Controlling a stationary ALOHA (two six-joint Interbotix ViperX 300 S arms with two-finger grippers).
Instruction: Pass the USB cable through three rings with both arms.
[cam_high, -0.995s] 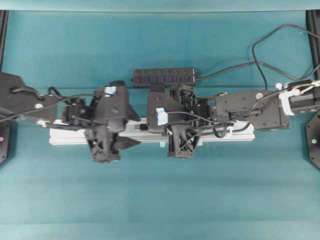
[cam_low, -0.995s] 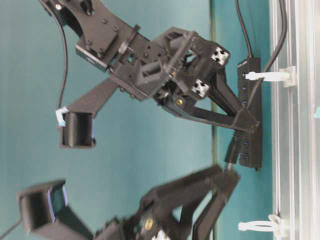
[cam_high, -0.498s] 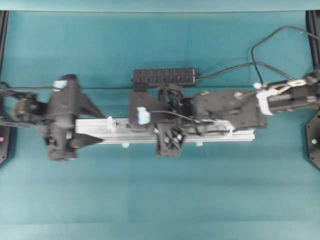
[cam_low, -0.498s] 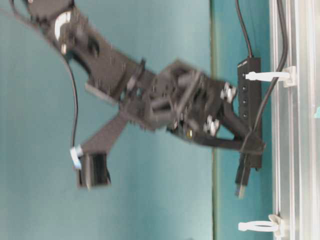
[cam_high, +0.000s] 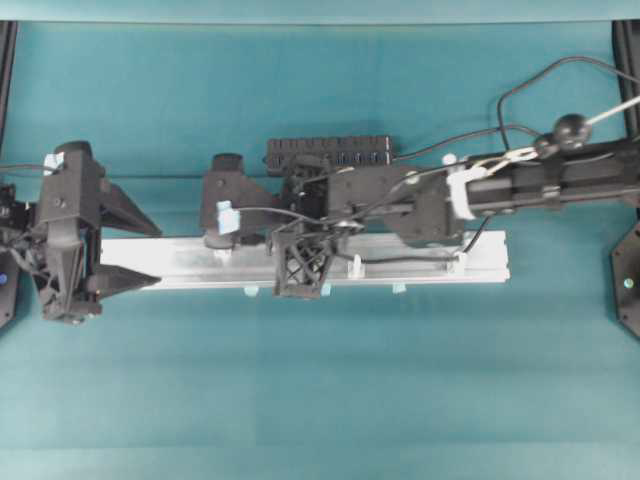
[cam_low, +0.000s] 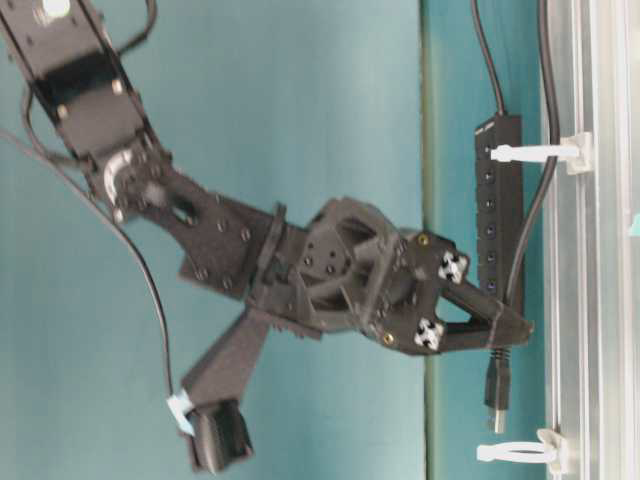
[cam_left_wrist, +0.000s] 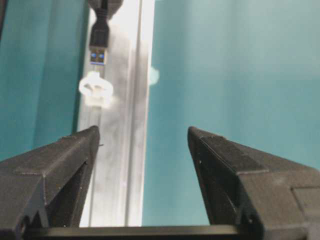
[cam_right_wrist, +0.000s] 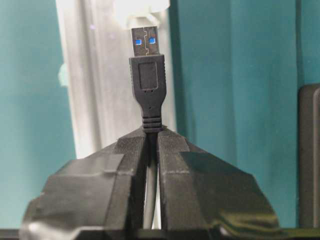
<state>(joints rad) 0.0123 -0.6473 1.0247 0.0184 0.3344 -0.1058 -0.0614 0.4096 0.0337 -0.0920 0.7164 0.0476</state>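
In the right wrist view the right pincer (cam_right_wrist: 151, 142) is clamped on the USB cable (cam_right_wrist: 148, 82) just behind its plug, whose silver tip sits just short of a white ring (cam_right_wrist: 141, 9) on the rail (cam_right_wrist: 95, 75). The left pincer (cam_left_wrist: 142, 137) stands wide apart, holding nothing.

A rail (cam_high: 420, 272) lies across the tabletop (cam_high: 320, 400), three rings (cam_high: 356, 266) standing along it. A hub (cam_high: 330, 152) lies behind the rail. The plug (cam_right_wrist: 146, 65) points at the leftmost ring (cam_left_wrist: 95, 89).
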